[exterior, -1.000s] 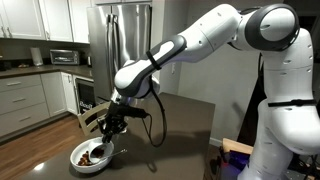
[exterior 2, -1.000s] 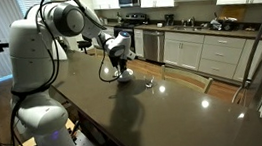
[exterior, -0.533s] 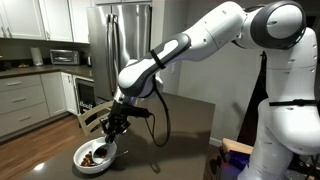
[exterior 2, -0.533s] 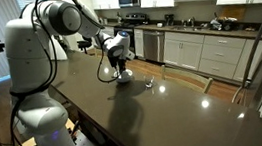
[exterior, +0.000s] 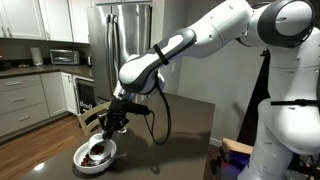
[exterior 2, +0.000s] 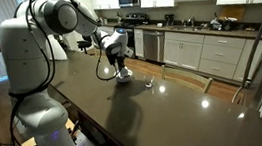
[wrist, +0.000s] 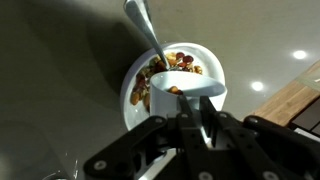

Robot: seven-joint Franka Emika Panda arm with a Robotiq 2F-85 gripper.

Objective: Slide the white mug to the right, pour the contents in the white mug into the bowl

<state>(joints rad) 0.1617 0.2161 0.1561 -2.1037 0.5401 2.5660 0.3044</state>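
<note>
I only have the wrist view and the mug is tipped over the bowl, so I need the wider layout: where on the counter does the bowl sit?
Observer: In an exterior view the bowl sits partway along the counter's long side, close to its edge.
Operator: How high is the gripper over it?
Observer: The gripper, shut on the white mug, hangs just above the bowl's rim, with the arm reaching down from well above.
Operator: Anything standing close by?
Observer: A small object stands on the counter beside the bowl, apart from it. It looks like a clear drinking glass.
</note>
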